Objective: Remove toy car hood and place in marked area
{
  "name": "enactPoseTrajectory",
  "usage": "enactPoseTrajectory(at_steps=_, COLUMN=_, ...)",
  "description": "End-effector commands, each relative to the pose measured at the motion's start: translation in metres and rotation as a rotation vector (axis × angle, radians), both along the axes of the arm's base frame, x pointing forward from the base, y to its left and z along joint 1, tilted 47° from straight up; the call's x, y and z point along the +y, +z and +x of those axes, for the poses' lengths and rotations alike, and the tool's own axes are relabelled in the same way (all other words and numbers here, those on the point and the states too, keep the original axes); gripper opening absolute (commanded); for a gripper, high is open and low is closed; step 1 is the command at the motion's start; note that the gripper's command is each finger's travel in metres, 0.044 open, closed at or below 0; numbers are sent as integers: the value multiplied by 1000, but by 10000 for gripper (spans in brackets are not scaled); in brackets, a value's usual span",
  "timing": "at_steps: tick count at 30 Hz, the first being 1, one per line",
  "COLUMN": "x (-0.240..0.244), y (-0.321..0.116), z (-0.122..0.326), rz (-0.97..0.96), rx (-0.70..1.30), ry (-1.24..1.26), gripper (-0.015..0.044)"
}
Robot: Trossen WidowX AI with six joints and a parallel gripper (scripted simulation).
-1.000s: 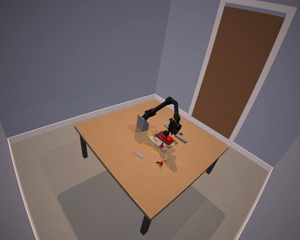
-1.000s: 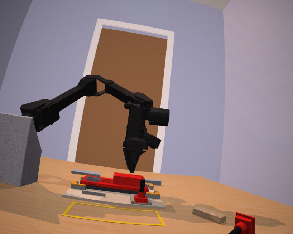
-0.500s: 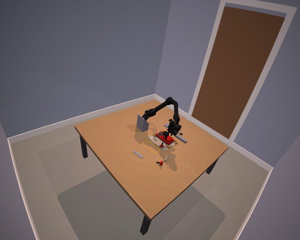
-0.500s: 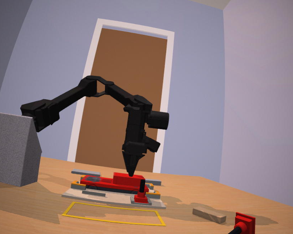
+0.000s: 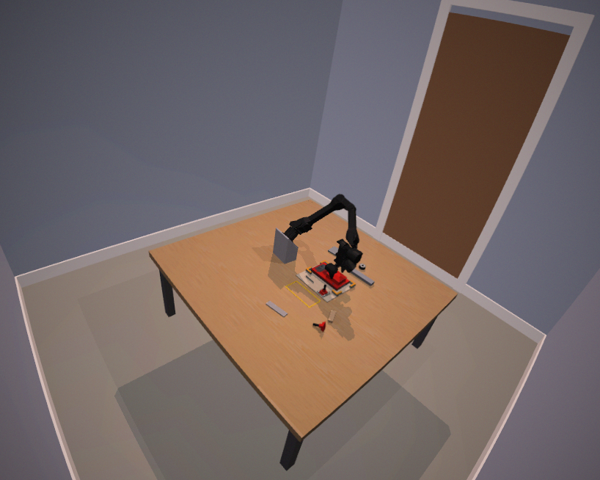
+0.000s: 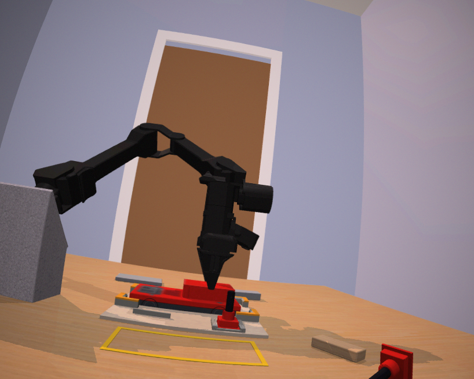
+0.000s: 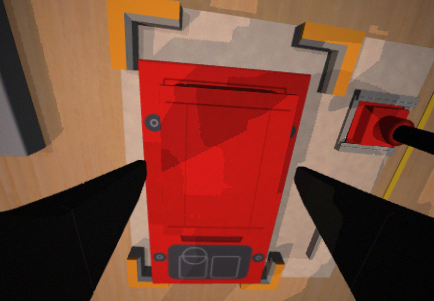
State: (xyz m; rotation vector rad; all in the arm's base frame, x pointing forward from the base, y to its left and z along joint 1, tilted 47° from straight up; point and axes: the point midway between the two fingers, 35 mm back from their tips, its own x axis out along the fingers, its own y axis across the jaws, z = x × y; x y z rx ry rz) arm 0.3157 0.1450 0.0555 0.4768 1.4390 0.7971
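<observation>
Red hood (image 7: 220,160) between jaws (spread).

Top view looks down from high and far off on the whole table (image 5: 228,289); exterior sits low beside it, facing the door (image 6: 200,155); wrist looks straight down, close — all share the toy car (image 7: 222,170).

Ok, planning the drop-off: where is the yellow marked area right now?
In the exterior view, the marked area lies on the table in front of the toy car and its grey base plate.
</observation>
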Motion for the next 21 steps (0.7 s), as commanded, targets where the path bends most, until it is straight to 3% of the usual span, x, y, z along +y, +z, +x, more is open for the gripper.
enactPoseTrajectory(at_steps=1, x=2, y=-2, z=-2, rz=3, rx=8, ry=-2, gripper=440)
enactPoseTrajectory(at_steps=21, x=9, y=-9, z=-2, rz=4, rx=8, ry=-2, gripper=440)
